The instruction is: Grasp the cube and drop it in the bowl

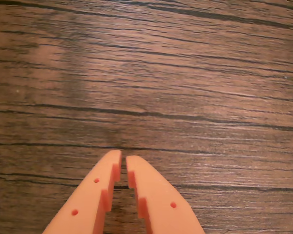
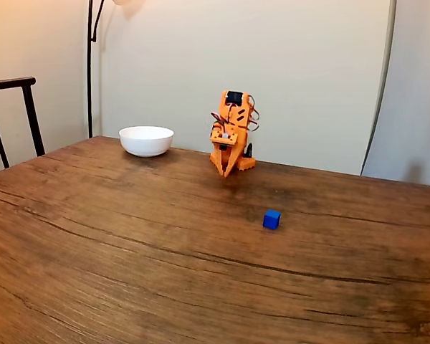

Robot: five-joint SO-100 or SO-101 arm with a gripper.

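A tiny bright-blue cube (image 2: 271, 218) lies on the wooden table right of centre in the fixed view. The white bowl (image 2: 146, 140) stands at the far left of the table, near the back edge. The orange arm is folded at the back, and its gripper (image 2: 226, 173) points down at the table between bowl and cube, well behind the cube. In the wrist view the gripper (image 1: 123, 159) comes in from the bottom edge, its two orange fingers nearly touching with nothing between them, over bare wood.
A dark chair back (image 2: 14, 107) rises at the table's left edge, and a floor lamp pole (image 2: 90, 64) stands behind the bowl. A pale wall runs close behind the table (image 2: 129, 251).
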